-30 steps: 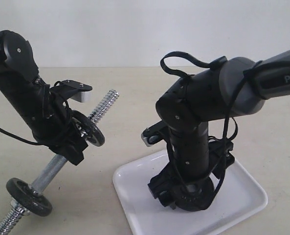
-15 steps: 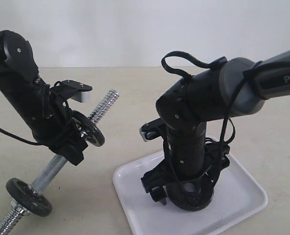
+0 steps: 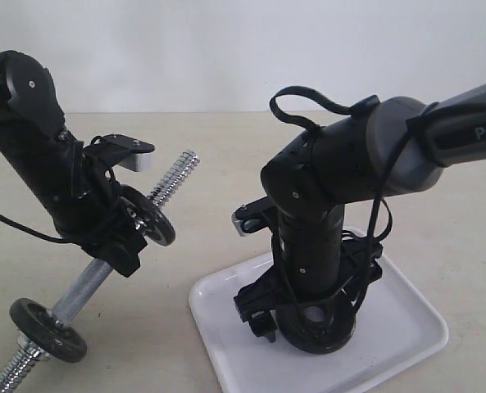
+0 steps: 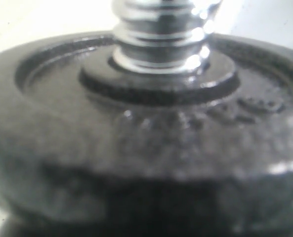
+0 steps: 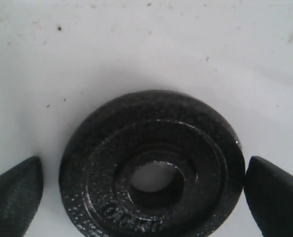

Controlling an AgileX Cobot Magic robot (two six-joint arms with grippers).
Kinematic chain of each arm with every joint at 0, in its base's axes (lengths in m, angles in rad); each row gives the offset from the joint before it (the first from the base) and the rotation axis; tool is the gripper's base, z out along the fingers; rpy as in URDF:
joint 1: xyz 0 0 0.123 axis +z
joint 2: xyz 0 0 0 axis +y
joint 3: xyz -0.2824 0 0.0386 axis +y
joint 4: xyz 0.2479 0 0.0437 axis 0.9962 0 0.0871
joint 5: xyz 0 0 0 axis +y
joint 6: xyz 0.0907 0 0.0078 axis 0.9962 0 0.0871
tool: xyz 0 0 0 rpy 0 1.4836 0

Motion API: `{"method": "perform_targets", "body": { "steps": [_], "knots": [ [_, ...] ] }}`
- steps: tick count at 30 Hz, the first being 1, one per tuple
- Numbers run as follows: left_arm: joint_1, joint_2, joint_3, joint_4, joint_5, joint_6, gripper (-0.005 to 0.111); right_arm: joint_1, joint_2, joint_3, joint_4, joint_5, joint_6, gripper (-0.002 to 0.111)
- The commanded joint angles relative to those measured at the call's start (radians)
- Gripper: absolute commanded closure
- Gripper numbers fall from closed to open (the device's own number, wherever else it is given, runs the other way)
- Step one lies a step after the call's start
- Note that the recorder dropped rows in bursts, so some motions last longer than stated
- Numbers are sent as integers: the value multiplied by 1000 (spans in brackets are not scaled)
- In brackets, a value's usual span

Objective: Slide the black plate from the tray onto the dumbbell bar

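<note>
The black plate [image 5: 205,148] lies flat on the white tray [image 3: 406,327], its centre hole showing. My right gripper [image 5: 145,195] stands open over it, one fingertip [image 5: 15,195] on each side of the rim with small gaps. In the exterior view the plate [image 3: 320,327] sits under that gripper [image 3: 308,315]. The chrome dumbbell bar [image 3: 170,180] slants up to the right at the left, threaded end free. My left gripper [image 3: 132,229] is at a look-alike disc [image 3: 154,223] threaded on the bar. That disc [image 4: 146,138] fills the left wrist view and hides the jaws; the bar [image 4: 161,29] rises from it.
A second look-alike disc [image 3: 47,329] sits lower on the bar, near the table. The beige table [image 3: 218,147] runs back to a white wall. The tray's bare white floor [image 5: 146,44] lies around the plate. Loose cables loop off the right arm [image 3: 365,155].
My right gripper has shifted slightly left over the tray. The left arm, bar and discs have not moved.
</note>
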Motion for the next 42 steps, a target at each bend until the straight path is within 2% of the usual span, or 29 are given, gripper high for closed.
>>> {"method": "perform_targets", "body": {
  "steps": [1, 7, 12, 18, 26, 32, 40, 42],
  "knots": [
    [-6, -59, -24, -50, 53, -2, 102, -7, 28, 15, -8, -18, 1, 3],
    [-6, -59, -24, -48, 55, 1, 102, -7, 42, 57, -5, -89, 1, 3],
    [-6, -59, -24, -48, 61, 5, 102, -7, 42, 57, 82, -176, -3, 3],
    [-6, -59, -24, -48, 61, 5, 102, -7, 42, 57, 87, -166, -3, 3],
    [-6, -59, -24, -48, 61, 7, 102, -7, 42, 59, 54, -62, -3, 3],
    [-6, -59, -24, -48, 61, 7, 102, -7, 63, 133, 45, -121, -3, 3],
    [-6, -59, -24, -48, 61, 7, 102, -7, 85, 135, 45, -151, -3, 3],
    [-6, -59, -24, -48, 59, 7, 102, -7, 95, 135, 45, -155, -3, 7]
  ]
}}
